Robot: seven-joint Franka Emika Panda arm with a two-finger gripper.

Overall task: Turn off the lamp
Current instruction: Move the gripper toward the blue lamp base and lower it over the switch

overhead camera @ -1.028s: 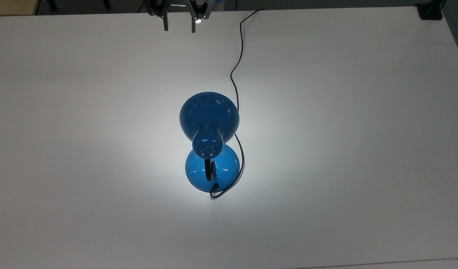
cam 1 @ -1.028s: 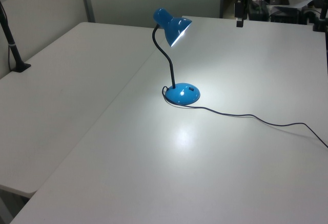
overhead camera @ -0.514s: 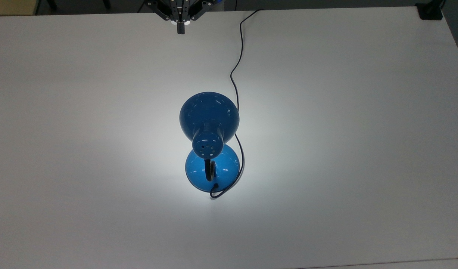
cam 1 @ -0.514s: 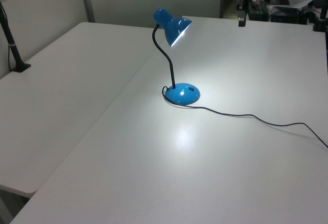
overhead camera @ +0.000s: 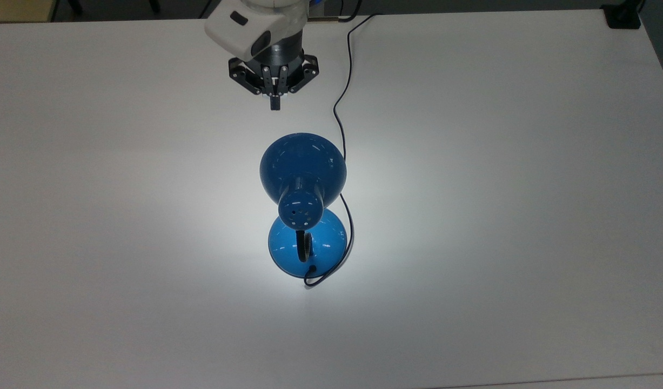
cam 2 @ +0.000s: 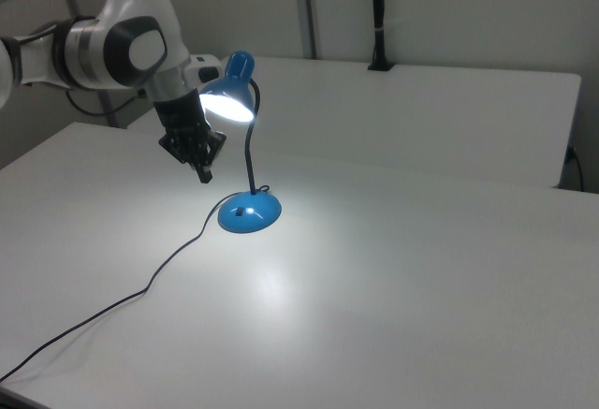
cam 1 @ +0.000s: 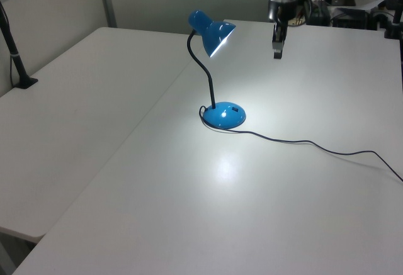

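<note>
Glowing at the middle of the white table (overhead camera: 93,162), the lamp (overhead camera: 303,167) is standing on its round blue base (overhead camera: 331,237) with the light plainly on; I am seeing a bright pool spreading over the tabletop around it. In the top view its dome shade (overhead camera: 293,156) is sitting above the base, with the perforated cap (overhead camera: 301,205) overlapping both. In the left view the black neck (cam 1: 206,80) is rising from the base (cam 1: 225,116) and bending over so that the lit shade (cam 1: 217,36) is facing the left view's right. In the right view the shade (cam 2: 234,91) is shining toward the arm.

The thin black cord (overhead camera: 342,97) is looping round the base and trailing off toward the top view's upper edge; in the left view it (cam 1: 315,144) is running off to the left view's right.

I am holding the gripper (overhead camera: 275,104) in the air above the table, near the shade's rim but apart from it, on the top view's upper side. Its fingers are pressed together and gripping nothing. In the left view the gripper (cam 1: 277,53) is hanging to the right of the shade, pointing down; in the right view it (cam 2: 203,176) is sitting just left of the neck (cam 2: 249,147).
</note>
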